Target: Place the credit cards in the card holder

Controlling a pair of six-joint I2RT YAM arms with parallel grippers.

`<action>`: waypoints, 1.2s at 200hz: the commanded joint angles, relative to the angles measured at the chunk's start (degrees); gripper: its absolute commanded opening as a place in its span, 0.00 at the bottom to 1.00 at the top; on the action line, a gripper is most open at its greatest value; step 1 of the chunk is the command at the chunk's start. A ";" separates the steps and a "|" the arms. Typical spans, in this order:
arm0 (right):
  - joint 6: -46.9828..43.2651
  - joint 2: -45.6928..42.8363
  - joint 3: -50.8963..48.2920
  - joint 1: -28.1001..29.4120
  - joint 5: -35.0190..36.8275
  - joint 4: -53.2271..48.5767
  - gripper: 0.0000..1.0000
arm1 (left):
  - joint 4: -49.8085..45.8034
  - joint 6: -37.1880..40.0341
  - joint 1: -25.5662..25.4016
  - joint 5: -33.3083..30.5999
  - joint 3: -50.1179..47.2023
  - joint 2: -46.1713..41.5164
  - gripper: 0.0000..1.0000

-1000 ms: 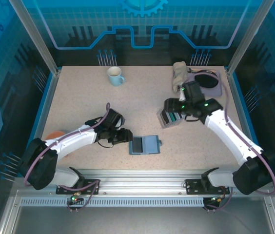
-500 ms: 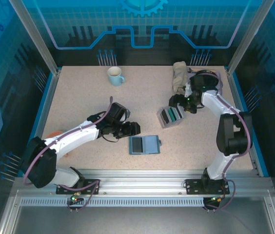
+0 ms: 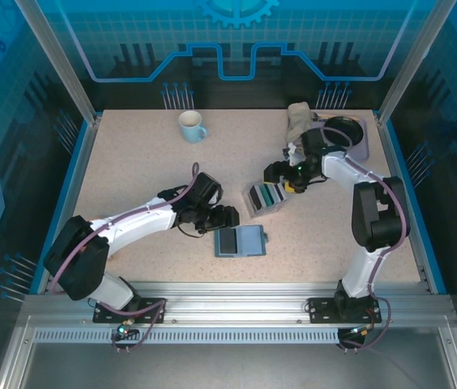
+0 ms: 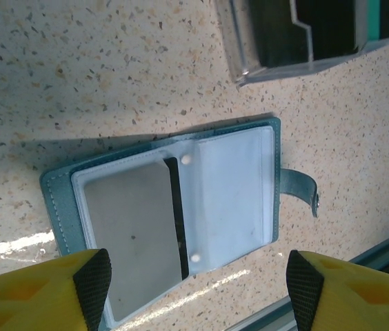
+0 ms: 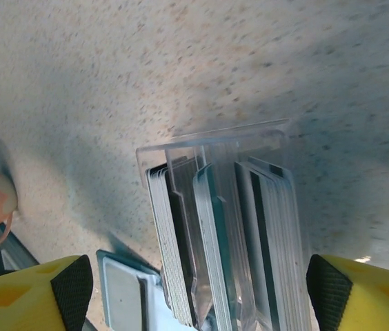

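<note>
Nearest the arm bases, the holder [image 4: 181, 221] is seen lying open and flat on the table [image 3: 131, 162], its inner side up and its tab strap out to one side. Two leaves are shown: one pale and apparently bare, the other covered by a grey panel, and whether that panel is a card or only a window cannot be told. No card is seen sticking out of any slot. The left gripper [image 4: 194, 283] is held just above the holder with its fingers spread wide and nothing between them. Just beyond the holder, close to it but apart, the clear rack [image 5: 208, 141] is found, and the cards [image 5: 212, 255] are packed upright in it, teal, dark and pale edges side by side. The right gripper [image 5: 200, 289] is poised over the rack, also spread wide, with no card pinched. At the far side of the table a mug [image 3: 190, 126] and a bunched cloth [image 3: 297, 123] are left well apart from the work. The task is judged to be at or near its start: the holder has been opened and laid ready, but a card has yet to be drawn from the rack, carried across and slid into a slot, and that is to be repeated for each card.
</note>
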 commanded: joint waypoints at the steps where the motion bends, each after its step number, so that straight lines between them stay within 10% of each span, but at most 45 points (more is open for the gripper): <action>1: -0.73 -2.76 -0.80 1.74 -1.38 -1.47 0.83 | -1.06 -1.61 -0.06 -1.87 1.91 1.08 0.71; 50: -0.60 -6.96 -2.09 2.92 -0.15 -2.91 0.80 | -1.06 -3.23 0.08 -3.95 1.04 0.19 0.71; 135: -4.91 -8.42 6.30 16.10 40.14 -14.77 0.58 | 3.16 -7.88 2.84 -2.58 -0.68 -0.89 0.74; 240: -3.38 -2.94 7.79 21.11 39.61 -13.36 0.42 | 9.45 -11.58 8.09 6.47 13.31 16.95 0.62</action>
